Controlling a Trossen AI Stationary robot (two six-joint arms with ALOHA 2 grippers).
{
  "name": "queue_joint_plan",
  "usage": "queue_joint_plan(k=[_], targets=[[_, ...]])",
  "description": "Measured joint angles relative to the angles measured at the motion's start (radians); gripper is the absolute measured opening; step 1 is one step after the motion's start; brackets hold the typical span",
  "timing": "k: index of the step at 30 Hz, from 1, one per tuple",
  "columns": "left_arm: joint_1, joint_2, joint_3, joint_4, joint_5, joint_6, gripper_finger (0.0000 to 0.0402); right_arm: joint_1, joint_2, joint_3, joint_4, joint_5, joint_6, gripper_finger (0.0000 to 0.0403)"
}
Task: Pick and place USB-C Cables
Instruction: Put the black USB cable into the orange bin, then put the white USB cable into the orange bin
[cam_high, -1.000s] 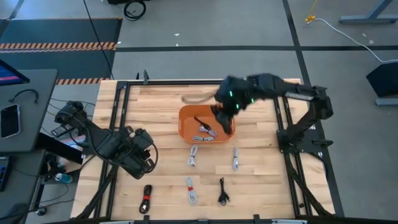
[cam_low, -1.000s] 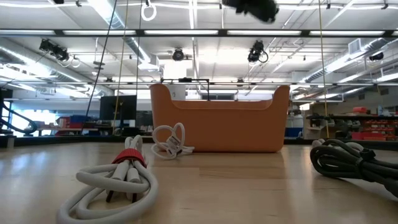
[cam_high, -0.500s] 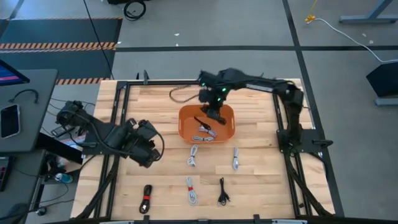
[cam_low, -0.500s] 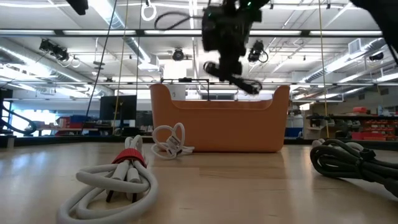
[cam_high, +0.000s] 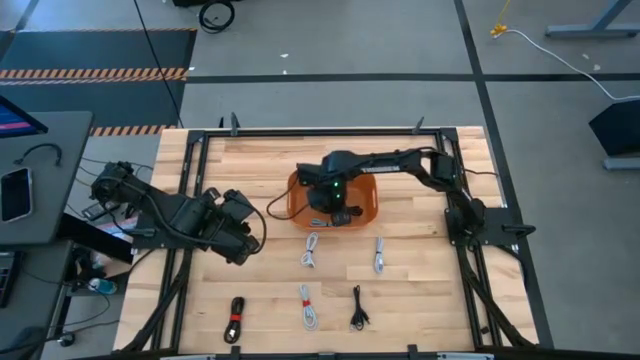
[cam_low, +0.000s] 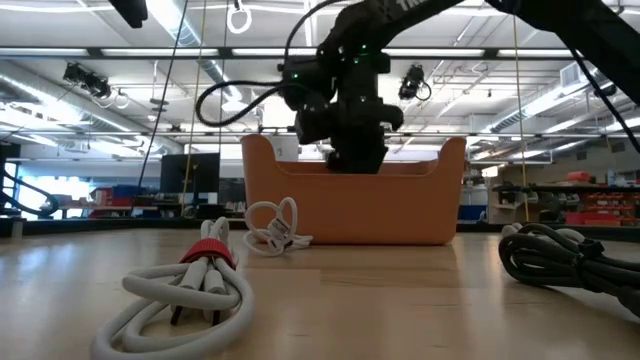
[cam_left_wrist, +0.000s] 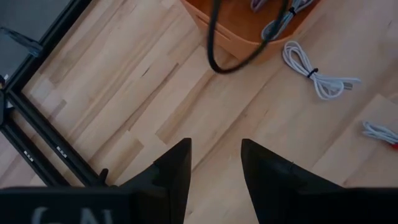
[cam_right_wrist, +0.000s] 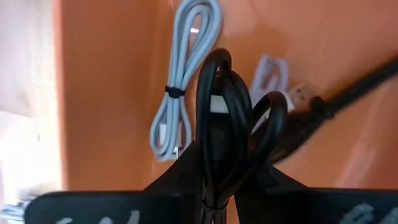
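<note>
My right gripper (cam_high: 335, 207) reaches down into the orange bin (cam_high: 372, 205), shut on a black coiled USB-C cable (cam_right_wrist: 224, 93). In the bin lie a grey cable bundle (cam_right_wrist: 180, 87), a white one (cam_right_wrist: 273, 71) and another black one (cam_right_wrist: 329, 102). On the wood, nearer the front, lie white bundles (cam_high: 310, 250) (cam_high: 380, 255) (cam_high: 307, 308), a black one (cam_high: 357, 308) and a black one with a red band (cam_high: 236, 318). My left gripper (cam_high: 242, 237) hovers left of the bin, open, nothing between its fingers (cam_left_wrist: 214, 165). My right gripper pinches the black bundle between its two fingers, which come from above and point down. The bundle lies along the fingers, and its looped end (cam_right_wrist: 217, 65) sticks out past the fingertips over the bin's floor. Whether it touches the floor I cannot tell.
The bin's walls (cam_low: 350, 210) rise around my right gripper (cam_low: 355, 150). The black frame rails (cam_high: 195, 170) run along the table's sides. Bare wood lies between the bin and my left arm.
My right gripper has swung from above the bin's far right corner toward the table's left, rolled its wrist and come down into the bin, the black cable still in its fingers. My left gripper has drifted a little toward the bin.
</note>
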Motion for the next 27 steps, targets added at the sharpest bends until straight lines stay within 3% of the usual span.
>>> queue_joint_plan(k=[14,20,27], targets=[[0.000,0.000,0.000,0.000,0.000,-0.003,0.0146,0.008,0.024,0.000,0.018,0.021,-0.013,0.0063],[0.000,0.000,0.000,0.000,0.000,-0.003,0.0146,0.010,0.023,0.000,0.014,0.021,-0.010,0.0151],[0.000,0.000,0.000,0.000,0.000,-0.003,0.0146,0.010,0.013,0.000,0.006,0.022,0.028,0.0154]])
